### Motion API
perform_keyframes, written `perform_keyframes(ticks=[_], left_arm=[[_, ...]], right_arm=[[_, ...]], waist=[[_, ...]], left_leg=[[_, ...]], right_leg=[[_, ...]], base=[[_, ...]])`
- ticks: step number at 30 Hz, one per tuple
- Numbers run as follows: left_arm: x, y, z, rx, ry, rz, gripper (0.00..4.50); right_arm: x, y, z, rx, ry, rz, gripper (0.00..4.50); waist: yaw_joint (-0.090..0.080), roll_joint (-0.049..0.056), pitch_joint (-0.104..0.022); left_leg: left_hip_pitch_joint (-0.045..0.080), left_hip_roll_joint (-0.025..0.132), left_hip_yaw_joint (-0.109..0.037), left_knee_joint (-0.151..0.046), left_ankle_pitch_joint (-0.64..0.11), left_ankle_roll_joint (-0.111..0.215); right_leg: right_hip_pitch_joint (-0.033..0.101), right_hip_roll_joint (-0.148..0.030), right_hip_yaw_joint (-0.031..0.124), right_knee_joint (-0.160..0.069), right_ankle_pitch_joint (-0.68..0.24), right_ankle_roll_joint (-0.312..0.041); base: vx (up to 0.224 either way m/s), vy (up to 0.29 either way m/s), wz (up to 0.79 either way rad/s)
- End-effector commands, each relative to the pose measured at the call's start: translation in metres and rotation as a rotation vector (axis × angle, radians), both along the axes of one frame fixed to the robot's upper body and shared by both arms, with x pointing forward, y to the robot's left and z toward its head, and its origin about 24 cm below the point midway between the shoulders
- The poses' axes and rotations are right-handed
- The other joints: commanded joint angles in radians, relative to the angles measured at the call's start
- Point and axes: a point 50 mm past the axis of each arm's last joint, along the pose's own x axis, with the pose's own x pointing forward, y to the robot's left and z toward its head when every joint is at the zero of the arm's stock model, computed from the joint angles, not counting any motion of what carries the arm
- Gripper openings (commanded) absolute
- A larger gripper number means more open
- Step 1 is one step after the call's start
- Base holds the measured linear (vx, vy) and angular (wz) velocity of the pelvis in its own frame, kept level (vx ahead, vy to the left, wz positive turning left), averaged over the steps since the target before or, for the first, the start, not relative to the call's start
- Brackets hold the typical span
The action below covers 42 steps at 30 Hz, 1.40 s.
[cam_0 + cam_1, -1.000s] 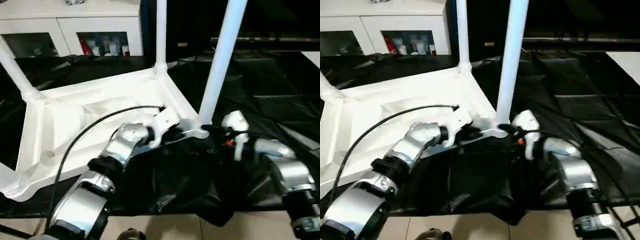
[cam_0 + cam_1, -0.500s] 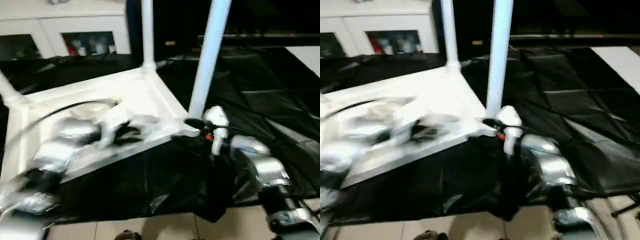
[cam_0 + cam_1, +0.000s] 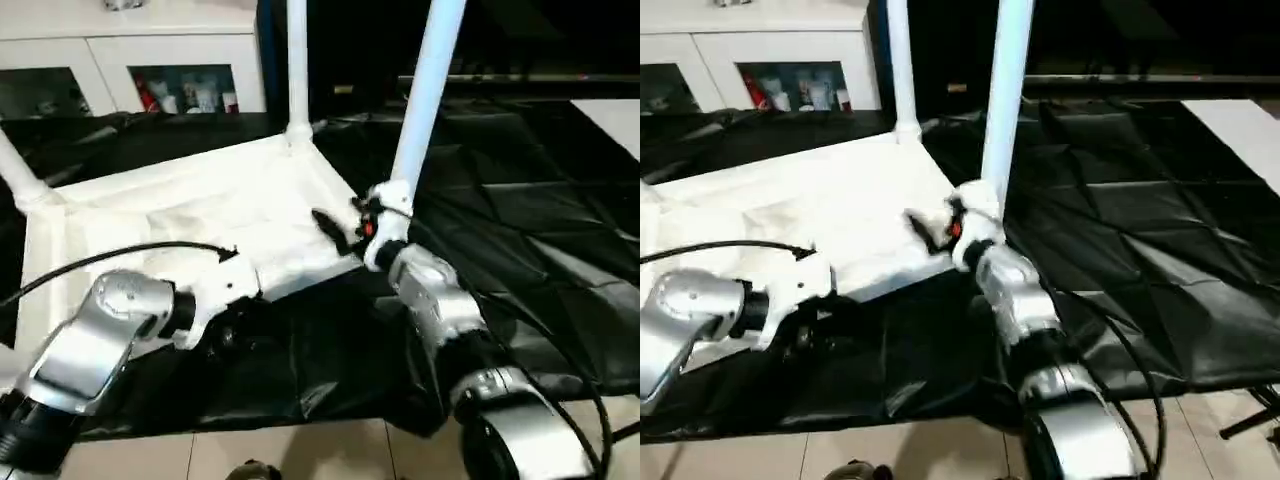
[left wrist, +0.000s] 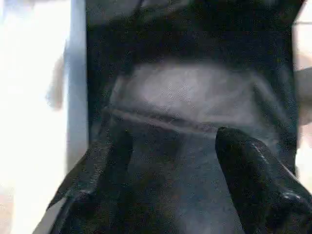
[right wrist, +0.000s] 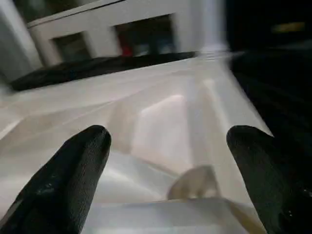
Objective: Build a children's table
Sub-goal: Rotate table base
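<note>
The right gripper (image 3: 335, 228) hovers over the upturned children's table (image 3: 190, 215), fingers (image 5: 73, 170) spread and empty. The left gripper (image 4: 170, 170), fingers apart, grasps nothing. A careless sweep could knock the near leg (image 3: 425, 90) loose.

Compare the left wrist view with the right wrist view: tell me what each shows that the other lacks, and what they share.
Left wrist view alone: the black cloth of the work table, close behind the open left gripper.

Right wrist view alone: the tabletop's underside between the wide-open right gripper's fingers, a white leg and the white cabinet behind.

Shared: two black fingers apart, nothing held, and white tabletop plastic.
</note>
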Motion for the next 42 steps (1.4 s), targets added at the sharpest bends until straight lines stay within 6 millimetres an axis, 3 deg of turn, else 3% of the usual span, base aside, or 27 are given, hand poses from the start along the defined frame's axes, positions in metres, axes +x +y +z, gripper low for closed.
perform_keyframes(ticks=[1, 8, 12, 15, 21, 30, 34, 42], left_arm=[[-0.002, 0.005, -0.002, 0.044, -0.02, 0.037, 3.52], [-0.011, 0.009, -0.014, 0.11, -0.002, 0.063, 4.08], [-0.016, 0.004, -0.017, 0.101, 0.002, 0.065, 4.45], [-0.016, -0.002, -0.022, 0.092, -0.016, 0.062, 4.45], [-0.012, -0.006, -0.025, 0.085, -0.03, 0.077, 4.45], [-0.015, 0.0, -0.031, 0.154, -0.024, 0.07, 4.45], [-0.007, 0.005, -0.036, 0.218, -0.085, 0.092, 4.45], [0.008, 0.002, -0.032, 0.25, -0.182, 0.113, 4.45]], right_arm=[[0.009, -0.026, 0.003, 0.04, 0.001, -0.176, 4.32], [0.018, -0.058, 0.005, 0.077, 0.02, -0.382, 4.32], [0.021, -0.072, 0.008, 0.065, 0.009, -0.443, 4.32], [0.022, -0.076, 0.011, 0.052, -0.002, -0.447, 4.32], [0.023, -0.073, 0.012, 0.012, -0.028, -0.422, 4.32], [0.024, -0.105, 0.018, -0.005, -0.047, -0.543, 4.32], [0.024, -0.122, 0.022, 0.007, -0.056, -0.61, 4.32], [0.022, -0.125, 0.021, -0.003, -0.064, -0.62, 4.32]], waist=[[-0.008, 0.008, -0.066], [-0.007, 0.002, -0.071], [-0.002, -0.004, -0.069], [0.0, -0.007, -0.066], [-0.003, -0.014, -0.068], [0.0, -0.007, -0.07], [0.006, -0.005, -0.07], [-0.001, -0.006, -0.072]], left_leg=[[0.047, 0.055, -0.032, -0.088, -0.366, -0.079], [0.042, 0.051, -0.028, -0.082, -0.32, -0.059], [0.04, 0.05, -0.027, -0.078, -0.322, -0.049], [0.043, 0.051, -0.027, -0.077, -0.356, -0.052], [0.036, 0.049, -0.03, -0.077, -0.354, -0.053], [0.044, 0.049, -0.026, -0.072, -0.352, -0.052], [0.042, 0.047, -0.027, -0.072, -0.348, -0.052], [0.036, 0.046, -0.032, -0.071, -0.36, -0.057]], right_leg=[[0.022, -0.055, 0.048, -0.068, -0.321, -0.176], [0.027, -0.052, 0.045, -0.059, -0.254, -0.181], [0.028, -0.053, 0.045, -0.061, -0.286, -0.178], [0.022, -0.052, 0.046, -0.068, -0.338, -0.159], [0.027, -0.053, 0.044, -0.067, -0.346, -0.157], [0.022, -0.047, 0.043, -0.064, -0.306, -0.171], [0.024, -0.047, 0.042, -0.065, -0.305, -0.164], [0.03, -0.05, 0.039, -0.065, -0.32, -0.162]], base=[[0.0, 0.0, 0.0], [0.0, 0.0, 0.0], [0.0, 0.0, 0.0], [0.0, 0.0, 0.0], [0.0, 0.0, 0.0], [0.0, 0.0, 0.0], [0.0, 0.0, 0.0], [0.0, 0.0, 0.0]])
